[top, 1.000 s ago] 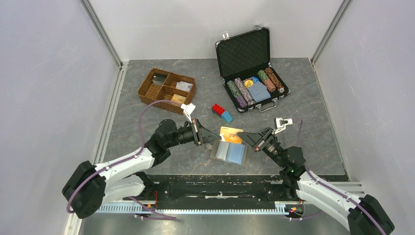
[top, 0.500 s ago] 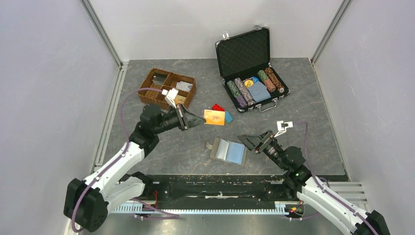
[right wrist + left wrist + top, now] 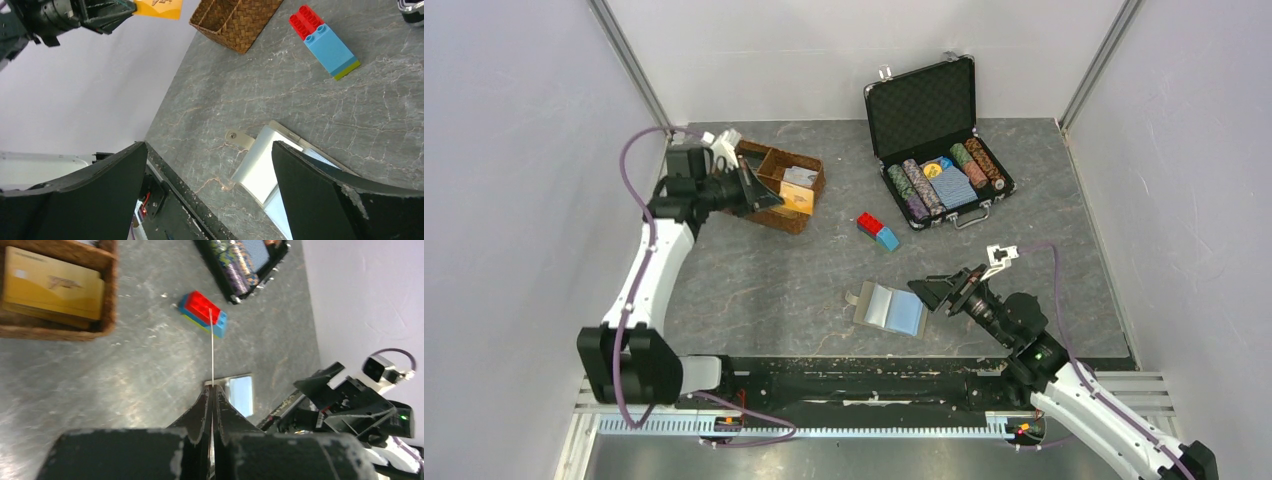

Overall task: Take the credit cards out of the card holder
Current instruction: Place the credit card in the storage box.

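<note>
The grey-tan card holder (image 3: 876, 305) lies open on the table, tab to the left, with a light blue credit card (image 3: 908, 314) in its right half. My left gripper (image 3: 774, 200) is shut on an orange-gold credit card (image 3: 798, 199), held over the wicker tray (image 3: 746, 205). In the left wrist view that card (image 3: 212, 347) shows edge-on as a thin line rising from the pinched fingertips (image 3: 206, 397). My right gripper (image 3: 929, 293) hovers wide open at the holder's right edge, holding nothing; its wrist view shows the holder (image 3: 267, 152) between the fingers (image 3: 320, 192).
The brown wicker tray (image 3: 60, 330) holds a gold card (image 3: 50, 285) in its near compartment. A red and blue toy brick (image 3: 877, 231) lies mid-table. An open black chip case (image 3: 944, 150) stands at the back right. Grey walls close in both sides.
My left arm swung back and left, carrying the orange-gold card from beside the holder to over the wicker tray. My right gripper opened wide and sank slightly.
</note>
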